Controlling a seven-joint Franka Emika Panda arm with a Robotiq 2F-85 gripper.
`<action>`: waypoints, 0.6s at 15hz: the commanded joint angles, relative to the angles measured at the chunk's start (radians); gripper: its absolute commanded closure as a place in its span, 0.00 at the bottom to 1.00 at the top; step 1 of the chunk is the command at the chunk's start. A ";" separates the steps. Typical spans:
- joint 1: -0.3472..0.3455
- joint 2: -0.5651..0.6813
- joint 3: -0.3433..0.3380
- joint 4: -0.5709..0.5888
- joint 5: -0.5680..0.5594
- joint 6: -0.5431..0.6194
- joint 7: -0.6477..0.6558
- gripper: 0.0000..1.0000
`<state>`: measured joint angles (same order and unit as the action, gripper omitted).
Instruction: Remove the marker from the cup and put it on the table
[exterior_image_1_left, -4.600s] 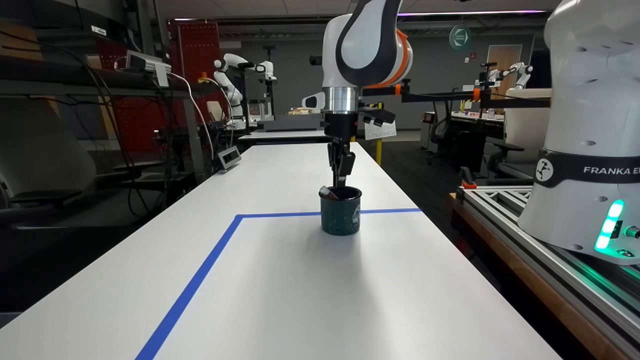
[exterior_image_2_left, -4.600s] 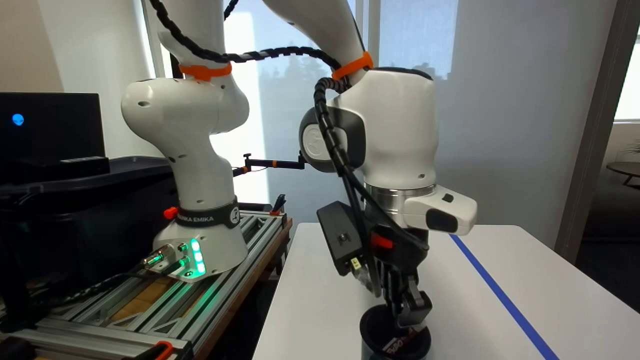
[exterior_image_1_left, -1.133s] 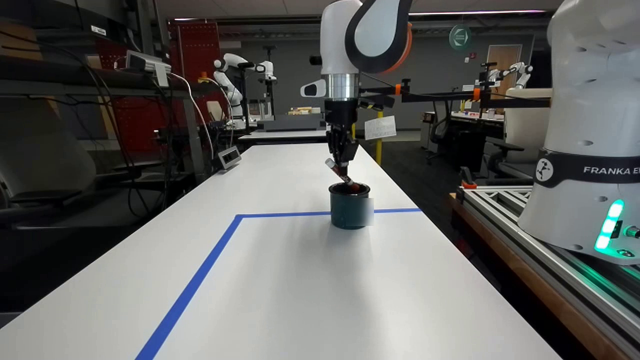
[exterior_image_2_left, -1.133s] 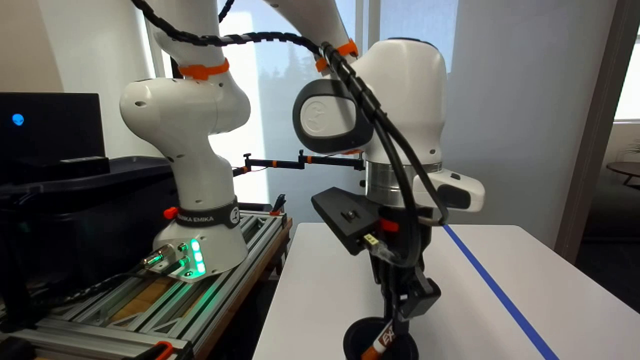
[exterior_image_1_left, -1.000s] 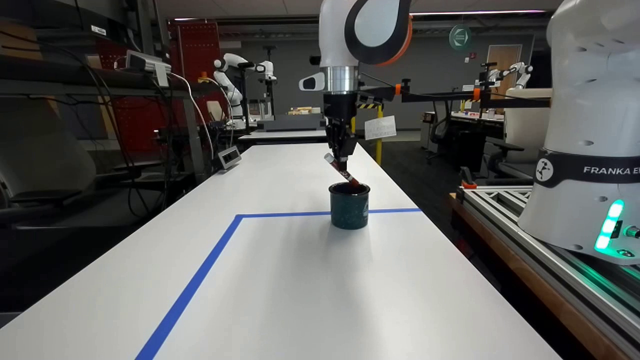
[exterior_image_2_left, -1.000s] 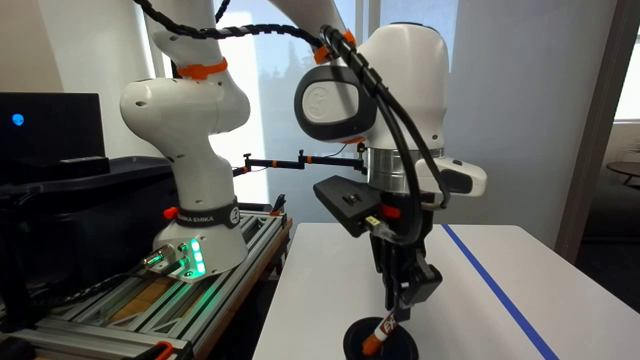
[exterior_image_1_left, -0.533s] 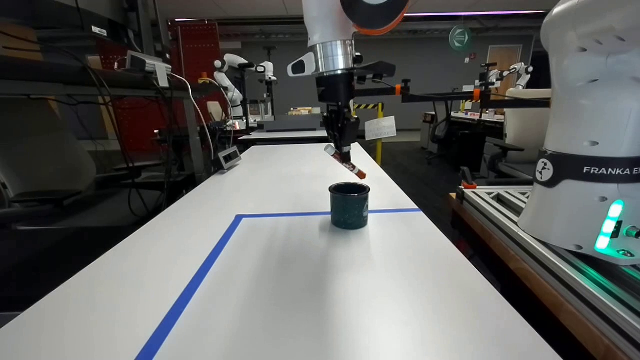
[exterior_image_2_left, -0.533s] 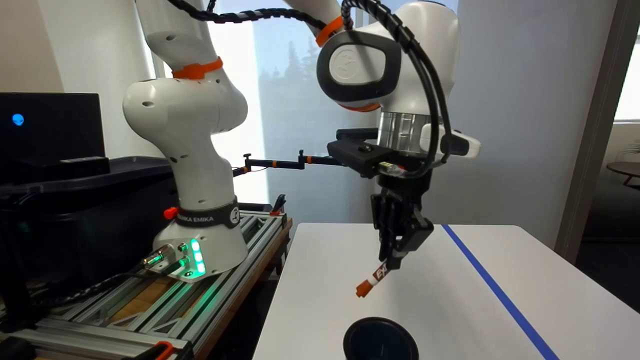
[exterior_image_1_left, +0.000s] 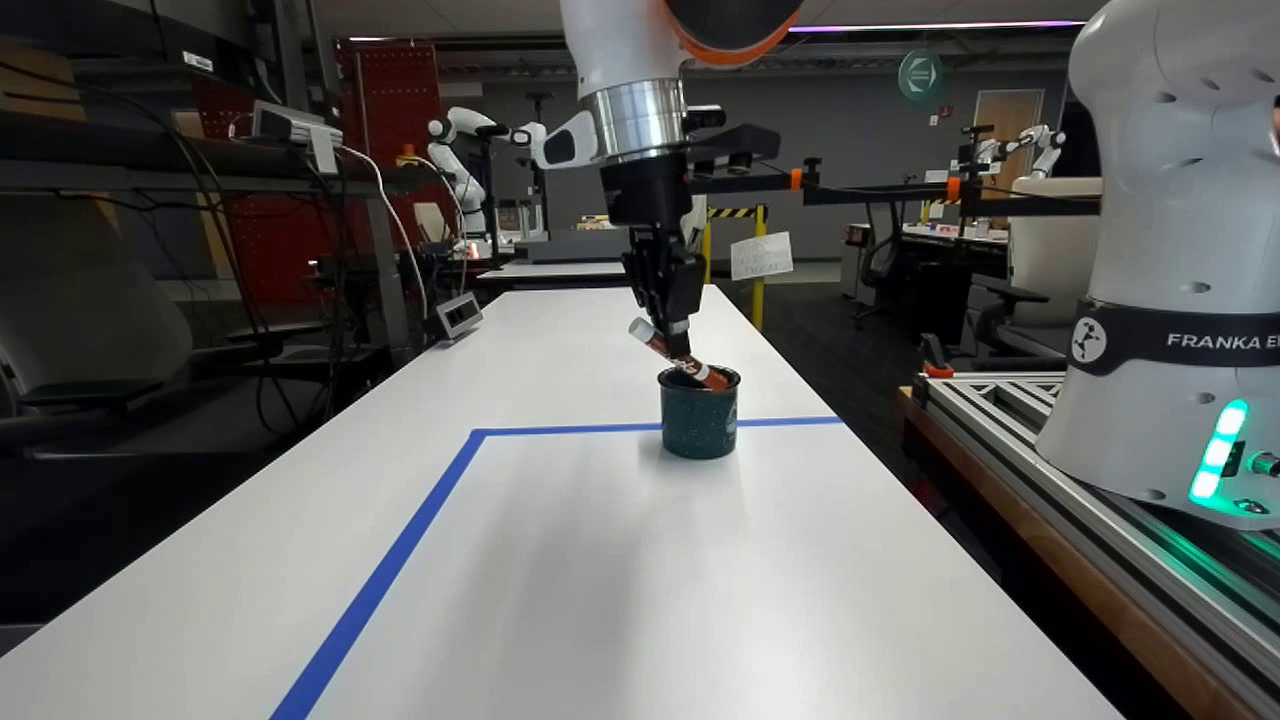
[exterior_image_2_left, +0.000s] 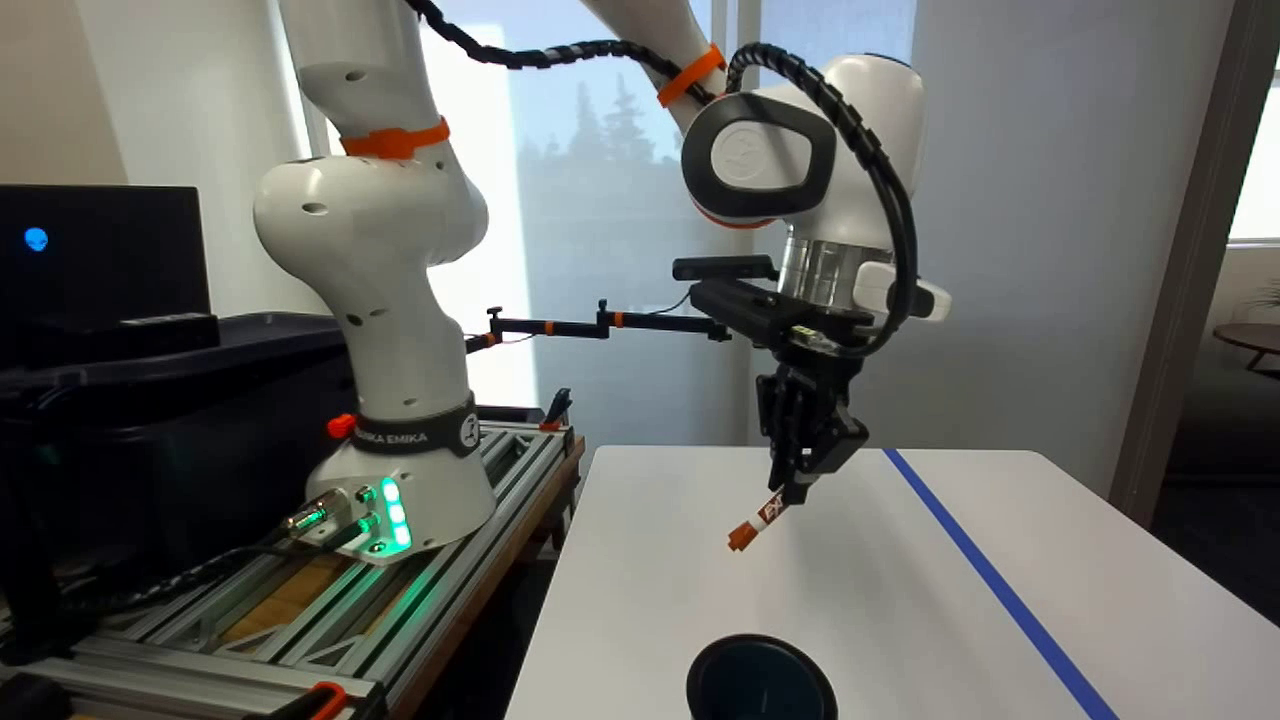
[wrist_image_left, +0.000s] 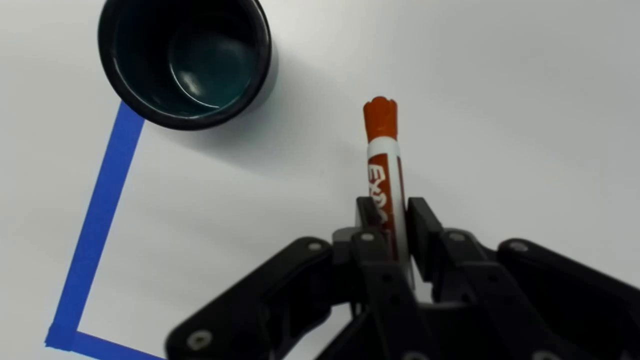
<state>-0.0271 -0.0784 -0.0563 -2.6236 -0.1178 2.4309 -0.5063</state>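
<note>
In an ext. view, marker (exterior_image_1_left: 693, 368) overlaps cup (exterior_image_1_left: 697, 425); wrist view: gap btwn.

The marker (wrist_image_left: 386, 175), orange-capped with a white band and a lettered rust-red label, is held tilted above the white, blue-taped worktop (exterior_image_1_left: 600, 600), its capped end low. The cup (exterior_image_1_left: 699, 425), squat, dark teal and black-rimmed, stands upright on the worktop, its glossy inner floor visible from above. In the wrist view it stands left of the marker and apart from it.
</note>
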 joint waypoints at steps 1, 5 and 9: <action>0.015 0.112 0.014 0.038 0.037 0.078 0.028 0.95; 0.008 0.240 0.032 0.054 0.020 0.216 0.067 0.95; 0.012 0.363 0.027 0.078 -0.049 0.334 0.148 0.95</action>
<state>-0.0168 0.1936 -0.0290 -2.5818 -0.1131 2.6989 -0.4284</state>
